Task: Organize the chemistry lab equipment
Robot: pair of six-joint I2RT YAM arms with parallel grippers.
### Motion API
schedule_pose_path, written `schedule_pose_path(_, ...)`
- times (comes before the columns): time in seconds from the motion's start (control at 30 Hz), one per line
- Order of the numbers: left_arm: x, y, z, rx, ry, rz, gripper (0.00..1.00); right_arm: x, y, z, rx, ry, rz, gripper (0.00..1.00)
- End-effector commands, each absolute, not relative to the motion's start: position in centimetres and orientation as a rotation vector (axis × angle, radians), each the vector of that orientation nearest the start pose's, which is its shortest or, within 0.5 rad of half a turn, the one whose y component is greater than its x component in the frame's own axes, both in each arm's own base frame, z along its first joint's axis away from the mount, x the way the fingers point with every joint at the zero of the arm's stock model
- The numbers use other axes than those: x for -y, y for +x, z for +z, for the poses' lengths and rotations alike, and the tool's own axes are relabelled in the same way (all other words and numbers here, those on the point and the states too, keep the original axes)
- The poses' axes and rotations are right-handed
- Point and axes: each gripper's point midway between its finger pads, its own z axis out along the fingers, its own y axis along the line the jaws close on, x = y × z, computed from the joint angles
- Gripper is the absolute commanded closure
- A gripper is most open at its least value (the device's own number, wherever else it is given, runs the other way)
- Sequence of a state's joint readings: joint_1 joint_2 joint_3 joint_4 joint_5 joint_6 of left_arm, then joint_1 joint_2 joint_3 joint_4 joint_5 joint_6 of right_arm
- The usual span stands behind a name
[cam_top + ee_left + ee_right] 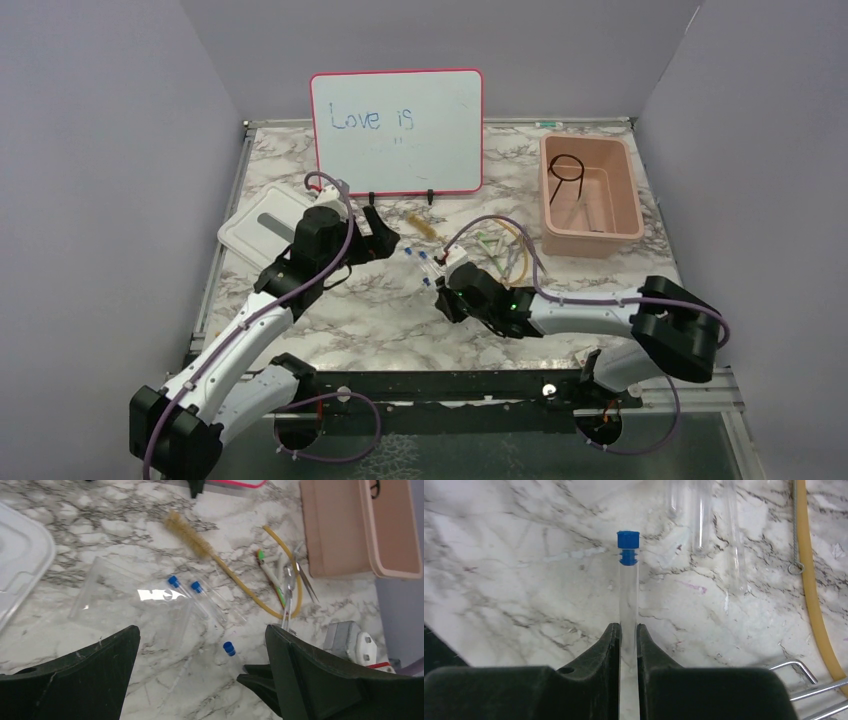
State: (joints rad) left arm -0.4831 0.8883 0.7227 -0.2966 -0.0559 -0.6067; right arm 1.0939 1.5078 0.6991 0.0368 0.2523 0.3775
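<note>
Your right arm stretches low across the marble table (380,320), left of the pink rectangular plastic bin (590,245). Its gripper (628,630) is clamped on a blue-capped clear plastic tube (628,575), cap pointing away from the fingers. Your left arm reaches forward, farther left of the bin. Its gripper (200,645) is spread wide and holds nothing, with two more capped tubes (200,592) on the marble ahead. The amber rubber tube (804,555) and metal forceps (286,600) lie just left of the bin; the black wire ring (567,167) sits inside it.

Blue-capped clear tubes (205,597), amber rubber tube (808,565), pink bin (590,245), red-framed whiteboard (396,130), grey-veined white marble table (380,310).
</note>
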Motion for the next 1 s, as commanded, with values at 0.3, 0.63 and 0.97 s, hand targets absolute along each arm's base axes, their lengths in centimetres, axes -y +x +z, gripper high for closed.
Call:
schedule_pose_path(0.3, 25.3, 20.8, 19.3, -2.297, 0.204, -1.357, 0.17, -34.9, 18.0, 12.7, -1.718, -0.878, 0.804, 0.89)
schedule_pose_path(0.63, 24.7, 19.3, 16.9, -2.416, 0.197, -1.343, 0.44, -34.1, 18.1, 12.5, -1.651, -0.965, 0.733, 0.9)
schedule_pose_path(0.97, 24.5, 20.2, 16.3, -2.423, 0.175, -1.288, 0.67, -34.1, 17.7, 12.3, -1.628, -1.014, 0.732, 0.91)
